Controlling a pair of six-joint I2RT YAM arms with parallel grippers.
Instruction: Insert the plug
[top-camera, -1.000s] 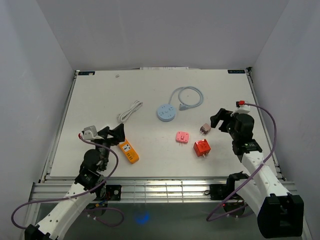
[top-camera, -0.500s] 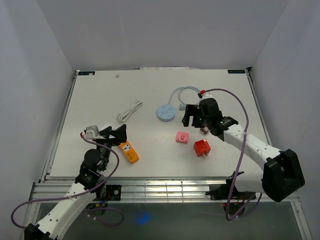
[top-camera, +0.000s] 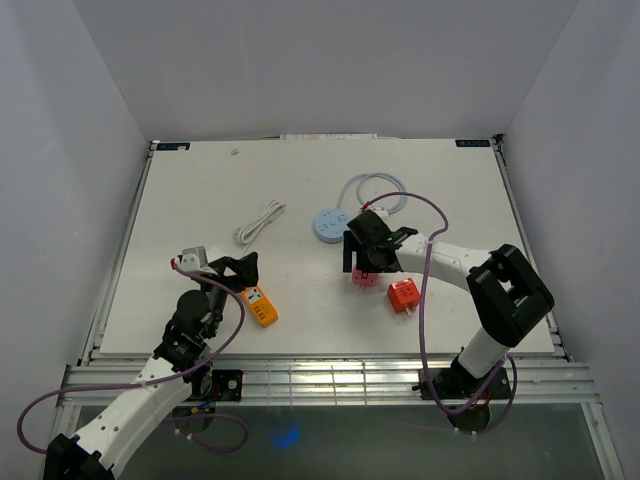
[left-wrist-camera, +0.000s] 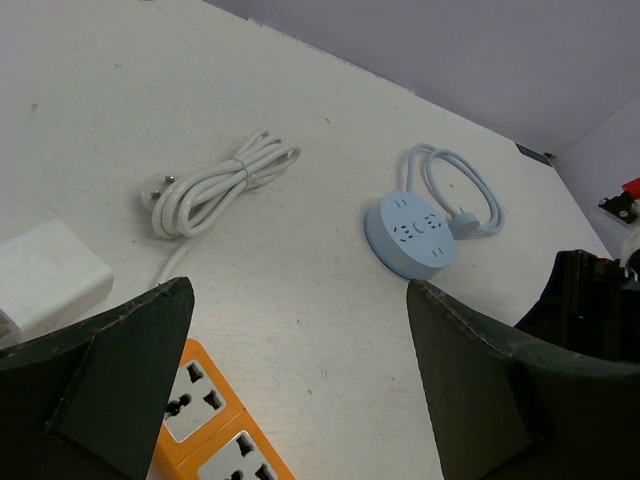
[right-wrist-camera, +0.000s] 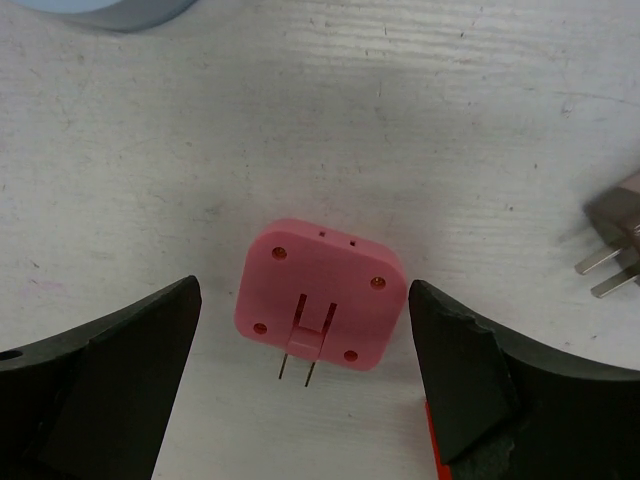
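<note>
Hovering low over the pink plug, the right hand has its two fingers wide apart, one on each side of the plug and not touching it. The plug lies flat on the table, a little right of the frame centre in the top view. Its back faces up, and in the wrist view its two thin pins point toward the lower edge. The red plug is just beside it to the lower right, and the grey plug shows at the right edge of the wrist view.

I judge that the step in hand is the approach to the grasp: the plug is framed, but not yet held.

The next move calls for a short descent and then a closing on the two flat sides of the plug, with care not to catch the red plug.

The left hand is also open and holds nothing. It stands at the lower left, just above the orange power strip. Whether the plug goes there or into the blue round socket I cannot tell.
</note>
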